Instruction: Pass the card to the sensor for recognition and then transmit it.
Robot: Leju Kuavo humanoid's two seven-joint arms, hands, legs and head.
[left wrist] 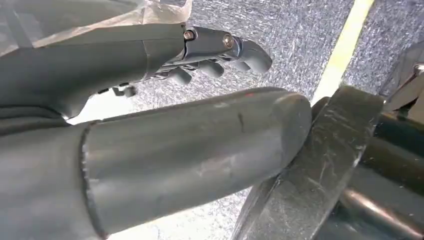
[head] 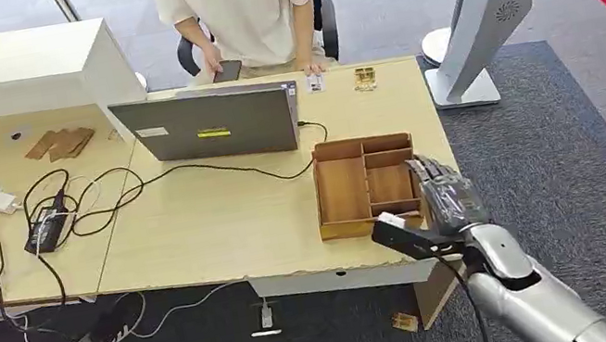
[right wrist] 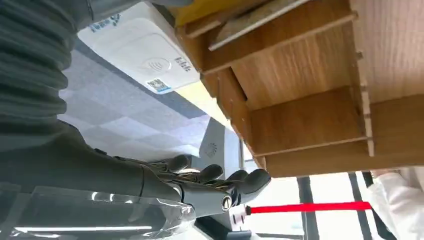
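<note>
- L hand [left wrist: 210,50]: hangs low over the floor, fingers loosely out, thumb apart, nothing in it.
- R hand [head: 445,198]: at the desk's [head: 198,236] near right corner, just beside the tray's [head: 343,192] right wall. Fingers spread and lightly bent, empty.
- Tray: wooden, w/ dividers. From the head view its compartments look bare. The R wrist view shows a pale flat piece [right wrist: 265,17] at its edge, can't tell if that's a card or part of the tray.
- Reader [right wrist: 145,57]: white box w/ contactless mark, near the tray in the R wrist view.
- Laptop [head: 216,125]: mid-desk, lid's back toward the robot, cable trailing.
- Card [head: 315,82]: prob. the small white item lying flat at the far edge, by the person's [head: 246,2] hand, well apart from the R hand. Too small to be sure.
- Handling, my guess: light, thin, stiff, slick plastic. Flat on the desk there's no edge to get under, so slide it to the desk edge or tip it up, then pinch across the short end, thumb vs fingers, leaving the face free for the reader. Slips easily, so firm pinch.
</note>
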